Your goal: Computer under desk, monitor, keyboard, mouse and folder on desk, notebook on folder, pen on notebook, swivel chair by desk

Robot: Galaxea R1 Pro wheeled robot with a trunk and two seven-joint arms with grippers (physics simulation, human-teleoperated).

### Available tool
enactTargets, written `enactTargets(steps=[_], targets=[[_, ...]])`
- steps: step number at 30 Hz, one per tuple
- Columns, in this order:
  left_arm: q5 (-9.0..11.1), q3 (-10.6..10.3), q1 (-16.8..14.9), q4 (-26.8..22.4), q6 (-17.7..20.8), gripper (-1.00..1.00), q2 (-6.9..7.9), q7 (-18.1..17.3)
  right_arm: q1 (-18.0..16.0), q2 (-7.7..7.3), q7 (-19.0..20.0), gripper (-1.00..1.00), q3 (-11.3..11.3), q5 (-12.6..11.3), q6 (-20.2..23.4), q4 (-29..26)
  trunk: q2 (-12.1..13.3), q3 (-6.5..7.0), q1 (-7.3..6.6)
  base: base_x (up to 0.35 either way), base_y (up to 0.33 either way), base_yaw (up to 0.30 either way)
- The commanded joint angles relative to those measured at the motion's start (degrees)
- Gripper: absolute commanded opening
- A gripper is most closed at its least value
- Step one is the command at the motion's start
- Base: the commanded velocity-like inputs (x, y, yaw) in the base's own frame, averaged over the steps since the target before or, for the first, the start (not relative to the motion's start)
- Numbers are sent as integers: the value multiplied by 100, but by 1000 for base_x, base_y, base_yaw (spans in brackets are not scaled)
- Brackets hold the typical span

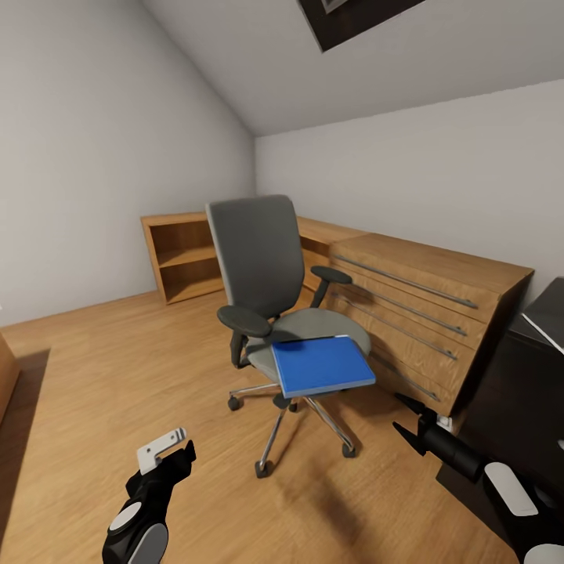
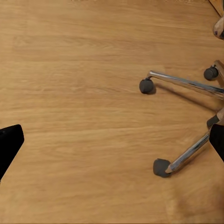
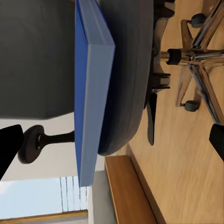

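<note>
Blue folder (image 1: 323, 365) lying flat on chair (image 1: 262, 258) seat, overhanging its front edge. Right tool (image 1: 409, 419) spread wide, empty, near folder's corner. Left tool (image 1: 166, 449) low over floor (image 1: 117, 368), released, empty.

The chair (image 1: 270, 274) has grey upholstery, black armrests and a chrome base on dark casters. The folder (image 1: 323, 365) on it is bright blue, its edge paler. Floor (image 1: 117, 376), far shelf (image 1: 182, 254) and chest (image 1: 423, 313) at right are light wood; walls (image 1: 94, 141) white; the desk (image 1: 525, 376) black.
</note>
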Motion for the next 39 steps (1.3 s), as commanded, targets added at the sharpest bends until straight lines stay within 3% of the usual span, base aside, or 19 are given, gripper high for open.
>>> enactTargets(steps=[1, 39], targets=[[25, -10, -5, -7, 19, 100, 6, 43, -4, 2, 12, 100, -17, 7, 35, 1, -2, -6, 0, 101, 68, 0], [25, -14, -5, 10, 13, 100, 6, 36, -4, 12, 3, 100, -9, 20, -98, 10, -2, -6, 0, 100, 22, 0]])
